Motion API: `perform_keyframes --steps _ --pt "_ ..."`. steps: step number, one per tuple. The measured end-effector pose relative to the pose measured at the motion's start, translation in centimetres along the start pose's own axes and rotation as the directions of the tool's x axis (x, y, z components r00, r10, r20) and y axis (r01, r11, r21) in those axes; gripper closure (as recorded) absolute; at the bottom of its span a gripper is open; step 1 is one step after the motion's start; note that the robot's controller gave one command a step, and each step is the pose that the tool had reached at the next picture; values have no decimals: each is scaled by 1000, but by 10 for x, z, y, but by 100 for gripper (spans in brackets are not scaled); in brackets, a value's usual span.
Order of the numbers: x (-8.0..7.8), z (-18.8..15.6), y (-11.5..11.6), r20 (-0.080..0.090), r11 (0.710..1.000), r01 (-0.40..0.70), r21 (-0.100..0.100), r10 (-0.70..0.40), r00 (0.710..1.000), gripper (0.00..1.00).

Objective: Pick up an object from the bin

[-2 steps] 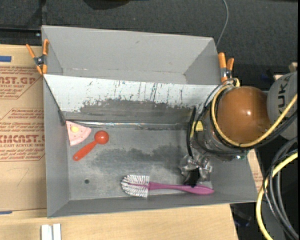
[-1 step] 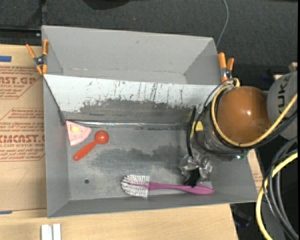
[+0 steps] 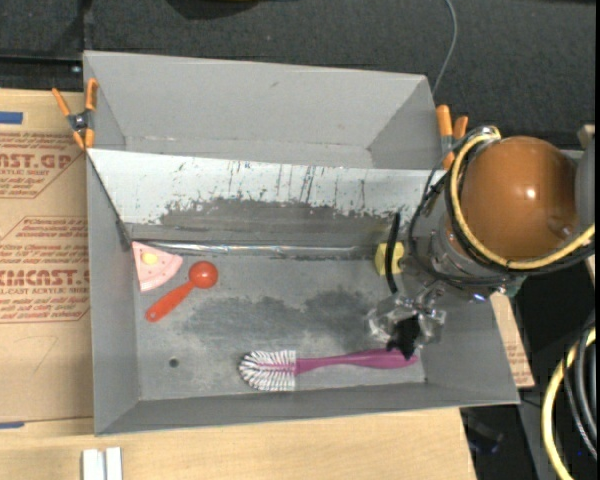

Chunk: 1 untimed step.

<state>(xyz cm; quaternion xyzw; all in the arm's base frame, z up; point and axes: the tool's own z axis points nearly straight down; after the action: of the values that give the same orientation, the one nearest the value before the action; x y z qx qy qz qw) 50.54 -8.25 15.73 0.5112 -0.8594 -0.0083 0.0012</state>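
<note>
The pink brush (image 3: 330, 363) lies left-right, bristles leftward, handle end beneath the tool (image 3: 405, 334), whose state is unclear.

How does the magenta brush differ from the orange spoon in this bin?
The brush has a magenta handle and white bristles; the spoon is orange all over. The brush looks clearly longer than the spoon. The brush lies nearly level along the near wall, its handle end by the gripper; the spoon lies slanted at the left, well apart from it. Both are handled tools lying flat on the floor of the bin.
</note>
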Motion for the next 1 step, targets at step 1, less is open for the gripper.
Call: perform_keyframes --steps 1 --pt "10 -94 12 -1 997 -72 -1 72 997 100"
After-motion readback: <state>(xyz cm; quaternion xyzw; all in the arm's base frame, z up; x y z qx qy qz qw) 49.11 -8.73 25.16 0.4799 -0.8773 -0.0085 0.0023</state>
